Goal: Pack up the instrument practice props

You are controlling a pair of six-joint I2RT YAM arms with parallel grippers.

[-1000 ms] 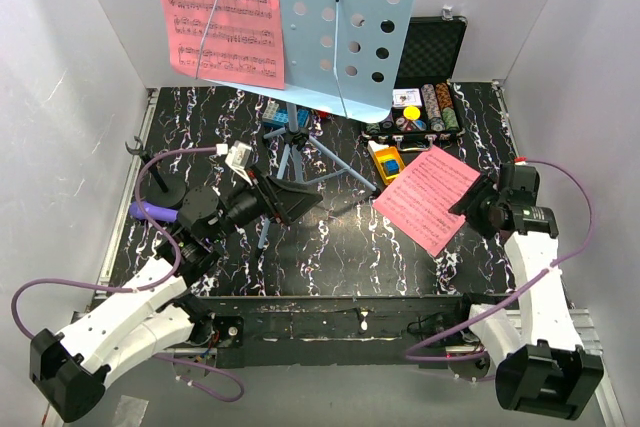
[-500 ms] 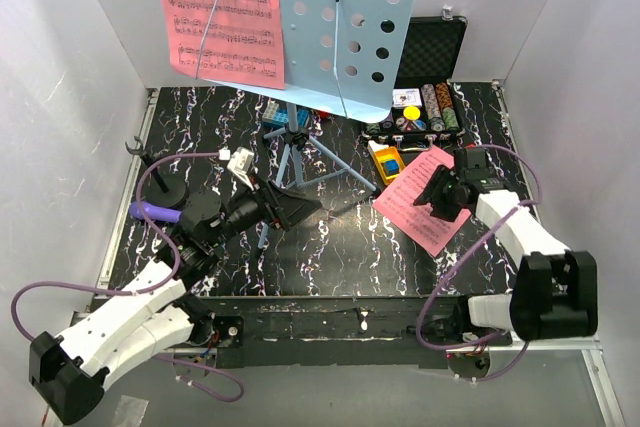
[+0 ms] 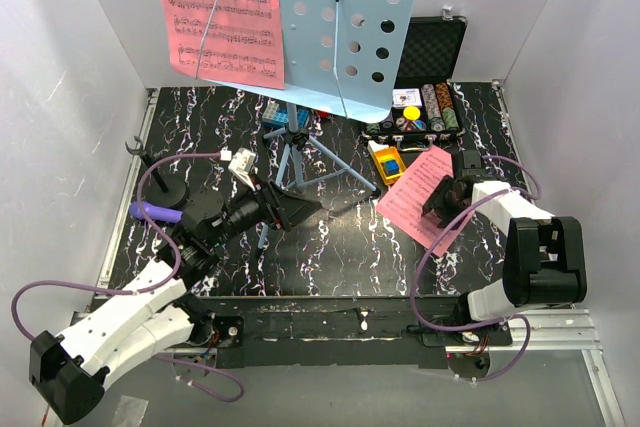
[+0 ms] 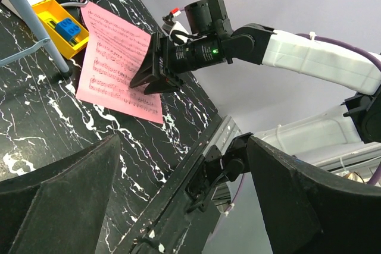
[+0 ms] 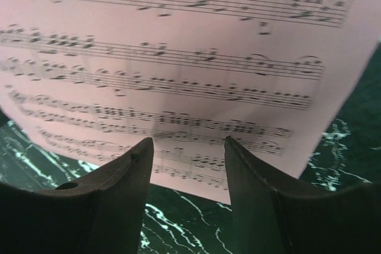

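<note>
The light-blue perforated music stand (image 3: pixel 345 27) stands at the back on tripod legs (image 3: pixel 300 157), with a pink sheet-music page (image 3: pixel 215 12) clipped to it. A second pink page (image 3: pixel 410 197) lies loose on the table; it also shows in the left wrist view (image 4: pixel 116 57) and the right wrist view (image 5: pixel 178 57). My right gripper (image 3: pixel 437 197) (image 5: pixel 189 141) is open, low over that page's right edge, holding nothing. My left gripper (image 3: pixel 290 205) (image 4: pixel 181 141) is open and empty, near the tripod legs. The purple microphone (image 3: pixel 155 211) and the black mic stand's round base (image 3: pixel 165 190) lie at the left.
An open black case of poker chips (image 3: pixel 425 87) stands at the back right. A yellow toy with a blue block (image 3: pixel 387 162) sits just beyond the loose page. Small blue toys (image 3: pixel 285 112) lie under the stand. White walls close in on three sides.
My right arm has come down and moved slightly left, bringing its gripper low over the loose pink page's right edge. The left arm has hardly moved.
</note>
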